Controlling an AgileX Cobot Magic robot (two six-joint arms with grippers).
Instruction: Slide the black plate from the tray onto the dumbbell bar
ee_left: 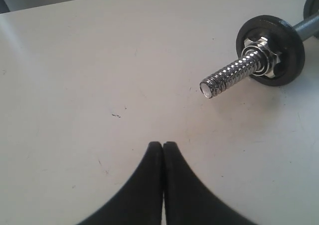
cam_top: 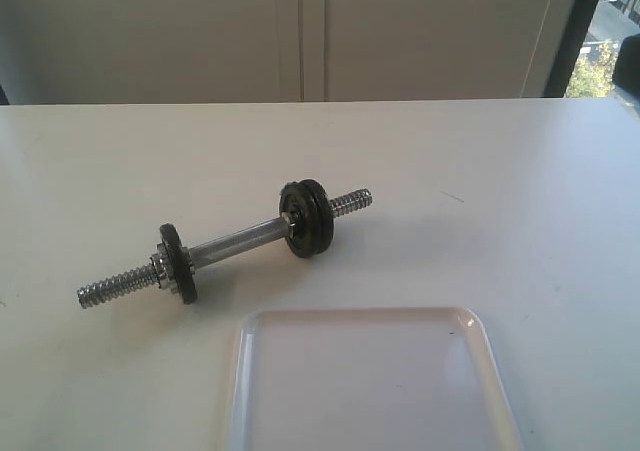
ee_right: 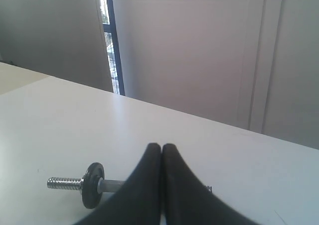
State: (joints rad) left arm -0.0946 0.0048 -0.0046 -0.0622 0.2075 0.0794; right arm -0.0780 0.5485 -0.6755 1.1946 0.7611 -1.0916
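The dumbbell bar lies slantwise on the white table. It carries one black disc with a chrome nut near its left end, and a pair of black discs pressed together near its right end. I cannot tell which of them is the black plate. The white tray at the front holds nothing. My left gripper is shut and empty, a little short of the bar's threaded end and its disc. My right gripper is shut and empty, with the bar and a disc beyond it. Neither gripper shows in the exterior view.
The white table runs back to a pale wall with panel doors. A window strip stands at the far right. The tray's front part runs off the lower edge of the exterior view.
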